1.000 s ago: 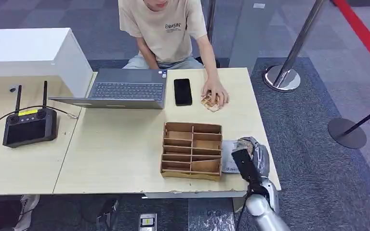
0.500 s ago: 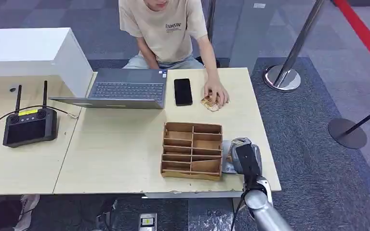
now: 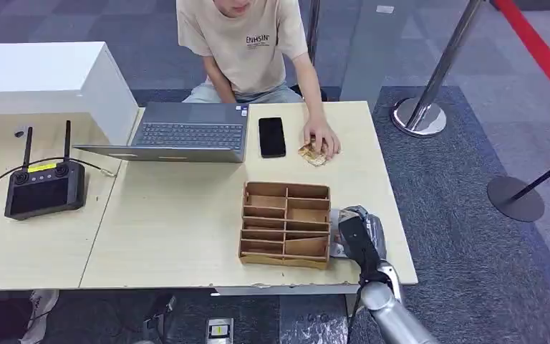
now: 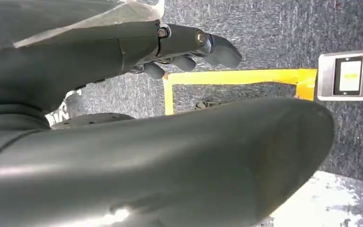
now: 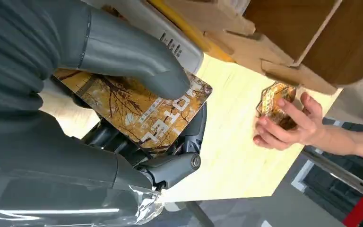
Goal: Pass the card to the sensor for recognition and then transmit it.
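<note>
Right hand (image 3: pixel 358 235), gripping card (image 5: pixel 142 109), has shifted toward sensor (image 3: pixel 339 240).

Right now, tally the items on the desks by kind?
Laptop: 1
Phone: 1
Remote controller: 1
Wooden organizer: 1
Sensor: 1
Cards: 2, one held in the right robot hand, one under the person's hand
Total: 7
</note>
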You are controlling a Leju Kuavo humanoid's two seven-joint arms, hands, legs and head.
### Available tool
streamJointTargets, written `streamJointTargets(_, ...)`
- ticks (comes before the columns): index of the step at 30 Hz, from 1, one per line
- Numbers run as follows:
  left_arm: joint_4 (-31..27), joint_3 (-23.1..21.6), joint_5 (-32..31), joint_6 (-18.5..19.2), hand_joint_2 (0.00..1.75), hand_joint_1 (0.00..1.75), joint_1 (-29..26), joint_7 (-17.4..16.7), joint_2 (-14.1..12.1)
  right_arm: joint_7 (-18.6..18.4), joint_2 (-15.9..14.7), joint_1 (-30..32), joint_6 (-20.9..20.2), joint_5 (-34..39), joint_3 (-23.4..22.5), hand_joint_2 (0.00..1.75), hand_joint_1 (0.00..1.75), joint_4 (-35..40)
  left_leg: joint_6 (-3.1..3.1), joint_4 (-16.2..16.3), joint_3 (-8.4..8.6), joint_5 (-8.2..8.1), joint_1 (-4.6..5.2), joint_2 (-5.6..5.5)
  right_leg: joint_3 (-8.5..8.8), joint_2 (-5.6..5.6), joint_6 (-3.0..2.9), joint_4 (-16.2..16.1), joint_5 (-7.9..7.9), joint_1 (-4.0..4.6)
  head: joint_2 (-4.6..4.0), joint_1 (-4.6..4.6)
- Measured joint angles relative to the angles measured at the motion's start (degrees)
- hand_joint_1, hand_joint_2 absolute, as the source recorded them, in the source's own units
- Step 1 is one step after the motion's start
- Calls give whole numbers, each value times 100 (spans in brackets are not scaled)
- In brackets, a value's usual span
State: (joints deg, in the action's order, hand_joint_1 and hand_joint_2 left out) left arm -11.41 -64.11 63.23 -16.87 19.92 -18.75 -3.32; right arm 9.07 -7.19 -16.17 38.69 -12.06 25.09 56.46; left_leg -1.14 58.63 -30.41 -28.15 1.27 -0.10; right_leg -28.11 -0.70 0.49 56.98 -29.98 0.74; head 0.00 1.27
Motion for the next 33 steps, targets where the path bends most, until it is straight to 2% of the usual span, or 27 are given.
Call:
streamJointTargets(15, 0, -85, -4, -2, 0, 0, 16, 0, -17, -48, -46, -100, 55, -81, 205, 175, 175, -131, 0, 0, 11, 0, 0, 0, 10, 0, 0, 0, 0, 0, 0, 0)
streamJointTargets(21, 0, -109, -2, -2, 0, 0, 23, 0, -20, 343, -59, -123, -192, 596, 212, 175, 175, -151, 0, 0, 14, 0, 0, 2, 14, 0, 0, 0, 0, 0, 0, 0)
streamJointTargets(26, 0, -131, 2, 11, 0, 0, 24, 0, -26, 542, -138, -147, -545, 1139, 190, 175, 175, 55, 0, 0, 14, 0, 1, 0, 15, 0, 1, 0, 1, -1, 0, 2)
streamJointTargets(29, 0, -140, -22, 96, 0, 0, 30, 0, -31, 944, -183, -196, -1164, 1890, 96, 175, 175, 301, 0, 1, 14, 0, 1, 1, 13, 0, 1, 1, 1, -1, 0, 0)
streamJointTargets(33, 0, -179, -30, 146, 0, 0, 49, 0, -31, 1139, -249, -365, -1578, 2308, -41, 175, 175, 638, 0, 1, 14, 0, 1, 0, 13, 0, 1, 0, 1, -1, 0, 2)
